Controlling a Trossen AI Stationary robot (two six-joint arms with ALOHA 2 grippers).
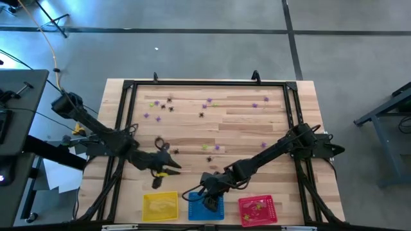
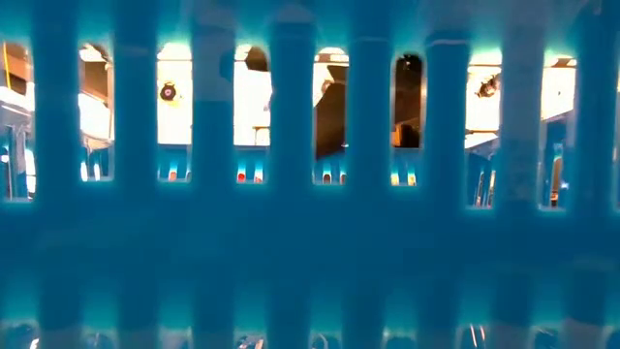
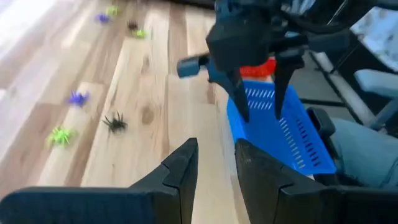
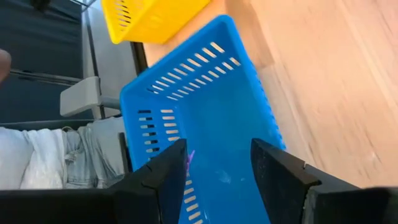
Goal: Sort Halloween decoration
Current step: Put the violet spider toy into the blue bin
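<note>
High view has both arms reaching in toward the near edge of the table, where three baskets sit in a row: yellow basket, blue basket, red basket. The right arm stretches diagonally across from its side, elbow bent low, and the right gripper hangs right over the blue basket. From its wrist cam the two fingers are partly open with nothing between them, pointed down into the blue basket, and there's a small purple bit on the basket floor by one finger, can't tell exactly what.

The left arm angles in from its side, and the left gripper sits above bare wood, just beyond the yellow basket. Its fingers are partly apart, nothing pinched that I can see.

The Halloween decoration is mostly scattered over the far half of the table, black, purple and yellow-green bits, plus a few near the middle. A couple seem to be in the red basket.

Low view is just blue basket wall.
</note>
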